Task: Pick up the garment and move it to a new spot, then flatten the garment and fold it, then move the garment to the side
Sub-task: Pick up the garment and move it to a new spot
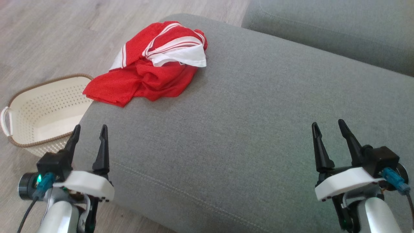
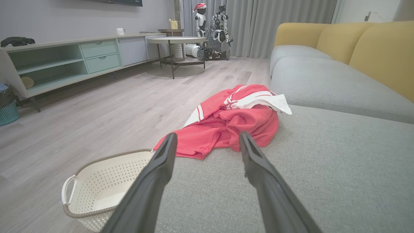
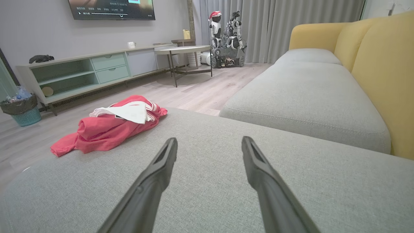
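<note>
A crumpled red garment (image 1: 147, 71) with white stripes and a white panel lies at the far left corner of the grey sofa cushion (image 1: 245, 123), one edge hanging over the side. It also appears ahead of the left wrist camera, garment (image 2: 233, 119), and far left in the right wrist view, garment (image 3: 110, 127). My left gripper (image 1: 90, 131) hovers open at the cushion's near left edge, well short of the cloth. My right gripper (image 1: 328, 126) is open too, over the near right of the cushion. Nothing sits between either pair of fingers.
A cream perforated basket (image 1: 42, 113) with a brown rim stands on the wood floor just left of the cushion, below the garment's hanging edge. A second grey cushion (image 1: 339, 29) lies beyond. Yellow backrests (image 3: 381, 71), a TV cabinet (image 2: 64, 61) and a round table (image 2: 176, 40) stand farther off.
</note>
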You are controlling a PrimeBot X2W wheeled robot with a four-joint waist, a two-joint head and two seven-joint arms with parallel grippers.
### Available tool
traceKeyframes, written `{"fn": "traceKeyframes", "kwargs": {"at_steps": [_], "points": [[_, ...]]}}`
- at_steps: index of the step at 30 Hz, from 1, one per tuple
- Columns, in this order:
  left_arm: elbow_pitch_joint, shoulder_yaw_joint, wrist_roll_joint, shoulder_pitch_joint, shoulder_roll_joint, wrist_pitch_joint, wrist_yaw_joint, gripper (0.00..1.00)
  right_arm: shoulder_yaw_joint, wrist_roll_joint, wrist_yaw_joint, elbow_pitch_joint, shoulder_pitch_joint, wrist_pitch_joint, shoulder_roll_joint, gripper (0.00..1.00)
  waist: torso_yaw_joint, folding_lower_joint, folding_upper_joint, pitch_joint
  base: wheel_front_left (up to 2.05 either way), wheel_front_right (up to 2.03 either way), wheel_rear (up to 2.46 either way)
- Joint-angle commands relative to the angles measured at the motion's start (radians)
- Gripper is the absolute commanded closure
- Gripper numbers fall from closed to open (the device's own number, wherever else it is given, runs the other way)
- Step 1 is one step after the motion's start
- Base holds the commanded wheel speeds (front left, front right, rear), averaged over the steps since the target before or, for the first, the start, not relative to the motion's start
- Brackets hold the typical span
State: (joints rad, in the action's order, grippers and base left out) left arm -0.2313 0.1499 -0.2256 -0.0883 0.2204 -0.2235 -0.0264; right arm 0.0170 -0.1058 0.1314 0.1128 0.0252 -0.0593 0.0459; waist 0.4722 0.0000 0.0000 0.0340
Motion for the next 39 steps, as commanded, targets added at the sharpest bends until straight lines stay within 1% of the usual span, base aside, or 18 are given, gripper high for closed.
{"fn": "traceKeyframes", "kwargs": {"at_steps": [1,5,10,15,21,27,32,37,38,39], "points": [[0.036,-0.034,-0.009,-0.075,0.029,-0.012,0.000,0.00,0.022,0.004,-0.001,-0.043,0.033,0.009,0.004,0.00,-0.010,0.0000,0.0000,0.016,0.00,0.00,0.00],[0.041,-0.037,-0.016,-0.128,0.034,-0.012,0.004,0.00,0.022,0.021,-0.001,-0.067,0.055,0.027,0.004,0.00,-0.035,0.0000,0.0000,0.066,0.00,0.00,0.00],[0.027,-0.057,-0.029,-0.245,0.045,-0.020,0.011,0.00,0.021,0.056,-0.001,-0.113,0.095,0.061,0.004,0.00,-0.079,0.0000,0.0000,0.156,0.00,0.00,0.00],[-0.042,-0.077,-0.041,-0.399,0.061,-0.029,0.034,0.00,0.022,0.100,-0.001,-0.161,0.141,0.098,0.004,0.00,-0.127,0.0000,0.0000,0.261,0.00,0.00,0.00],[-0.252,-0.108,-0.091,-0.601,0.079,-0.035,0.090,0.00,0.032,0.132,-0.001,-0.196,0.184,0.131,0.004,0.00,-0.177,0.0000,0.0000,0.363,0.00,0.00,0.00],[-0.539,-0.082,-0.119,-0.778,0.115,-0.027,0.140,0.00,0.062,0.144,-0.001,-0.207,0.222,0.141,0.004,0.00,-0.215,0.0000,0.0000,0.432,0.00,0.00,0.00],[-0.737,-0.044,-0.140,-0.878,0.151,0.014,0.154,0.00,0.088,0.145,-0.001,-0.202,0.250,0.138,0.004,0.00,-0.242,0.0000,0.0000,0.469,0.00,0.00,0.00],[-0.877,-0.014,-0.165,-0.944,0.184,0.069,0.156,0.00,0.093,0.147,-0.001,-0.205,0.262,0.138,0.004,0.00,-0.258,0.0000,0.0000,0.496,0.00,0.00,0.00],[-0.892,-0.006,-0.169,-0.952,0.189,0.074,0.157,0.10,0.093,0.147,-0.001,-0.206,0.263,0.138,0.004,0.00,-0.261,0.0000,0.0000,0.500,0.00,0.00,0.00],[-0.899,0.002,-0.176,-0.960,0.193,0.071,0.157,0.61,0.092,0.149,-0.001,-0.207,0.264,0.138,0.004,0.00,-0.263,0.0000,0.0000,0.504,0.00,0.00,0.00]]}}
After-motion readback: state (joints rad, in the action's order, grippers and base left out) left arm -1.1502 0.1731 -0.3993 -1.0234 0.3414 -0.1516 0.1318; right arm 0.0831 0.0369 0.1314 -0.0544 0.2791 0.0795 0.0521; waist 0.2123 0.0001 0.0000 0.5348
